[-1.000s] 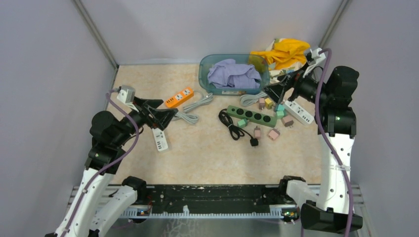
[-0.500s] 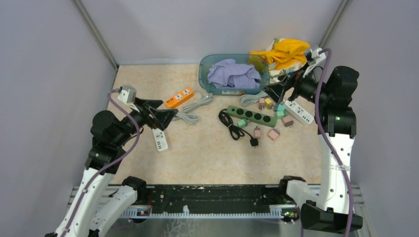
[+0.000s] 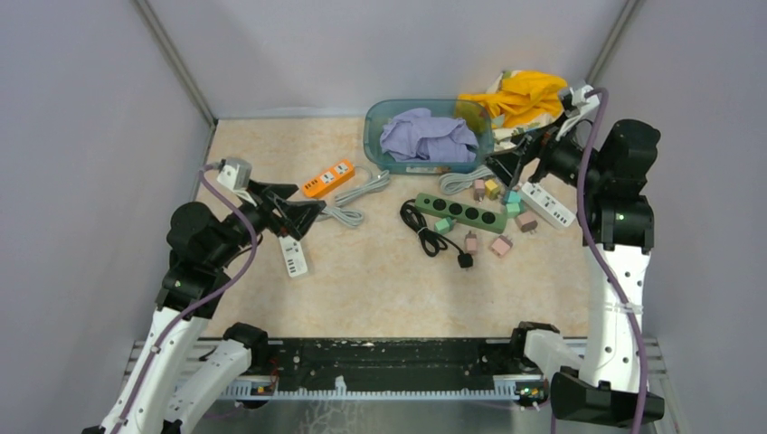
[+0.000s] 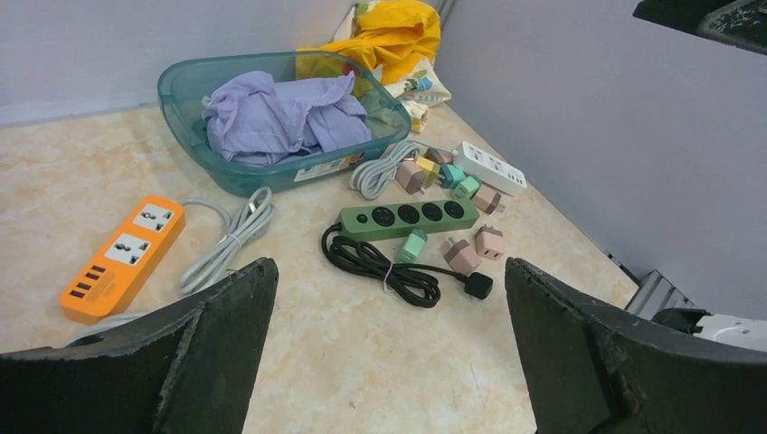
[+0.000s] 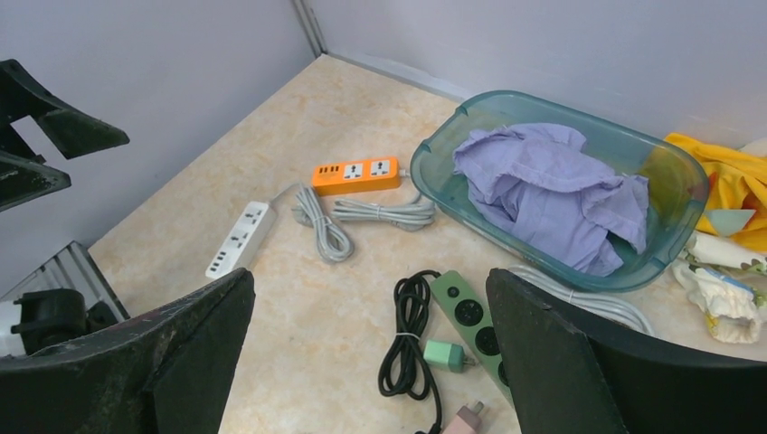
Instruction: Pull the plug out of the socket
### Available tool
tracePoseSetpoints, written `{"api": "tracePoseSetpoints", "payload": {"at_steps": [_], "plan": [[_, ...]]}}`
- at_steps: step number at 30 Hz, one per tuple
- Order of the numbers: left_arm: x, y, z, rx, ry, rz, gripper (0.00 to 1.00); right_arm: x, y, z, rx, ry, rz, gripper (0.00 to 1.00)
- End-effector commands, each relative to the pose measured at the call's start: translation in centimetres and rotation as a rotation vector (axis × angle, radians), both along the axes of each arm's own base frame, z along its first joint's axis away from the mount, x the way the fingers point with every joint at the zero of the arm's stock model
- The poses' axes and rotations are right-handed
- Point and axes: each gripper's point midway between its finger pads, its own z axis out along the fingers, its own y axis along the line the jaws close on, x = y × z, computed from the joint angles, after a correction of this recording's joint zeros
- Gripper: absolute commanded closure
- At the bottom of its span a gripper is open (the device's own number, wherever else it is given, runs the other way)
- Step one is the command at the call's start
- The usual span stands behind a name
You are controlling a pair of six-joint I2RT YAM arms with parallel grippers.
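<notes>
A green power strip (image 3: 459,212) with a coiled black cable (image 3: 430,237) lies mid-table. A green plug (image 4: 413,244) rests against its near side, prongs toward the strip (image 5: 470,325). Pink plugs (image 3: 500,245) lie loose beside it. More plugs (image 4: 425,172) cluster by the right white strip (image 3: 547,205); I cannot tell whether any sits in a socket. My left gripper (image 3: 310,197) hovers open at the left, above a second white strip (image 3: 292,256). My right gripper (image 3: 502,154) hovers open near the basin, holding nothing.
An orange power strip (image 3: 328,178) with a grey cable lies at the back left. A teal basin (image 3: 373,136) holds purple cloth at the back. Yellow cloth (image 3: 525,95) is piled in the back right corner. Grey walls close in on three sides.
</notes>
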Motion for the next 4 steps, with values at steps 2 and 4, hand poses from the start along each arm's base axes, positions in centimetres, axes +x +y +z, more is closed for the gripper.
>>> {"api": "tracePoseSetpoints", "payload": {"at_steps": [2,4], "plan": [[-0.09,0.4,0.97,0.005,-0.031,0.016,0.0,-0.04,-0.55,2.21,-0.025,-0.084,-0.037,0.01],[-0.02,0.41,0.74,0.007,-0.026,0.017,0.0,0.12,-0.64,1.86,-0.027,-0.08,-0.041,0.01]]}}
